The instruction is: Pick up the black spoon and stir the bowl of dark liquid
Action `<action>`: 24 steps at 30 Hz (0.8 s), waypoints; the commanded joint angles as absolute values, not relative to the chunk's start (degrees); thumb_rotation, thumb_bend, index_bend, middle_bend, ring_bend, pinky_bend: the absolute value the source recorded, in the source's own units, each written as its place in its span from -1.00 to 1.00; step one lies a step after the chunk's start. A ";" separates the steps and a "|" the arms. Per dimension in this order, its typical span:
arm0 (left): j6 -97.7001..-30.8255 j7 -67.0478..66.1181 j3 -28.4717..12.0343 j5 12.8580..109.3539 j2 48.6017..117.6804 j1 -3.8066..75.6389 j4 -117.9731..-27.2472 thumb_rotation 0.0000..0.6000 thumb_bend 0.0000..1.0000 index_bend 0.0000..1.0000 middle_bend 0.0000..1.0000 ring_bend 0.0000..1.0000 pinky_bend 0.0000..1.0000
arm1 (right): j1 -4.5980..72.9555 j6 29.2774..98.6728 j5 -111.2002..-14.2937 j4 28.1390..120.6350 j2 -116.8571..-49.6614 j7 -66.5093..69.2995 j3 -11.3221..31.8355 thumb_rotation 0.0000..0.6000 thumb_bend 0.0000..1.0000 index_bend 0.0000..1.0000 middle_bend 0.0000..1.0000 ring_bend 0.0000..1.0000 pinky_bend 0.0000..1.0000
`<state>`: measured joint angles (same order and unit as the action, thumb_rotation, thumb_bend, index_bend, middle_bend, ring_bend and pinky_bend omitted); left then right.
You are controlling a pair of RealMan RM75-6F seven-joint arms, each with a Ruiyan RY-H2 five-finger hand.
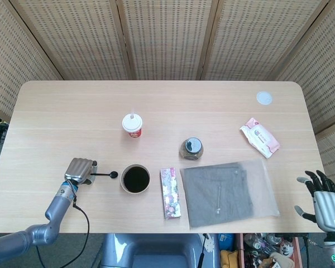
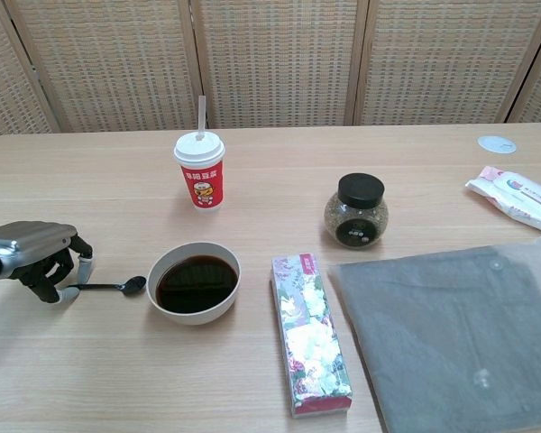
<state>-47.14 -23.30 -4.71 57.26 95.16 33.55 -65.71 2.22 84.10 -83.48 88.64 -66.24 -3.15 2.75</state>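
Where the head view looks down on the worktop (image 1: 72,111), one black spoon (image 1: 106,174) lies flat on the wood just left of one white bowl (image 1: 135,178) of dark liquid, its small scoop pointing at the bowl's rim but apart from it. The left hand (image 1: 81,169) sits over the handle end, palm down, fingers curled around it, so it grips the spoon. The right hand (image 1: 325,202) is off the near right corner of the worktop, fingers spread and nothing in it. Counted in this view: one red paper cup (image 1: 132,125) with a white lid and straw behind the bowl, one glass jar (image 1: 191,148) with a black lid to the right of the cup, one flowered box (image 1: 170,192) lying lengthwise just right of the bowl, one grey cloth in a clear bag (image 1: 229,192) beside the box, one pack of wipes (image 1: 259,137) further right, and one small white disc (image 1: 263,98) near the far right corner.

In the chest view the same single spoon (image 2: 108,287) rests on the worktop (image 2: 415,162), scoop just beside the bowl (image 2: 194,281), which is filled with dark liquid. The left hand (image 2: 38,257) shows at the left edge, knuckles up, fingertips closed down on the handle. The right hand does not show here. The cup (image 2: 199,171), jar (image 2: 357,210), box (image 2: 310,332), bagged cloth (image 2: 460,325), wipes (image 2: 518,197) and disc (image 2: 497,143) each appear once.
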 commanded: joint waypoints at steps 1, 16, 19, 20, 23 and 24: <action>-47.29 -23.34 -4.75 57.16 95.07 33.56 -65.85 1.00 -0.24 0.09 0.64 0.57 0.57 | 2.19 84.10 -83.50 88.61 -66.28 -3.12 2.74 1.00 -0.82 -0.39 -0.48 -0.78 -0.58; -49.04 -23.26 -4.63 58.34 93.23 33.51 -67.34 1.00 -0.18 0.19 0.68 0.58 0.57 | 1.85 84.51 -83.77 88.54 -66.28 -2.77 2.71 1.00 -0.82 -0.39 -0.48 -0.78 -0.58; -49.84 -23.48 -4.65 59.42 92.06 33.70 -68.15 1.00 -0.17 0.21 0.68 0.58 0.57 | 1.81 84.67 -83.92 88.57 -66.26 -2.65 2.73 1.00 -0.82 -0.40 -0.48 -0.78 -0.58; -50.05 -23.59 -4.63 59.70 91.69 33.75 -68.39 1.00 -0.17 0.22 0.68 0.58 0.57 | 1.78 84.73 -83.97 88.54 -66.27 -2.58 2.73 1.00 -0.82 -0.40 -0.48 -0.78 -0.58; -50.40 -23.81 -4.65 60.21 90.81 33.89 -68.97 1.00 -0.16 0.23 0.68 0.59 0.57 | 1.73 84.78 -84.05 88.49 -66.33 -2.48 2.70 1.00 -0.82 -0.40 -0.48 -0.78 -0.58; -50.58 -23.92 -4.70 60.39 90.44 33.96 -69.24 1.00 -0.16 0.24 0.68 0.59 0.57 | 1.70 84.80 -84.07 88.48 -66.33 -2.44 2.68 1.00 -0.82 -0.39 -0.48 -0.78 -0.58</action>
<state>-50.40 -23.80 -4.66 60.21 90.71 33.87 -69.01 1.70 84.80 -84.07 88.48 -66.33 -2.43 2.68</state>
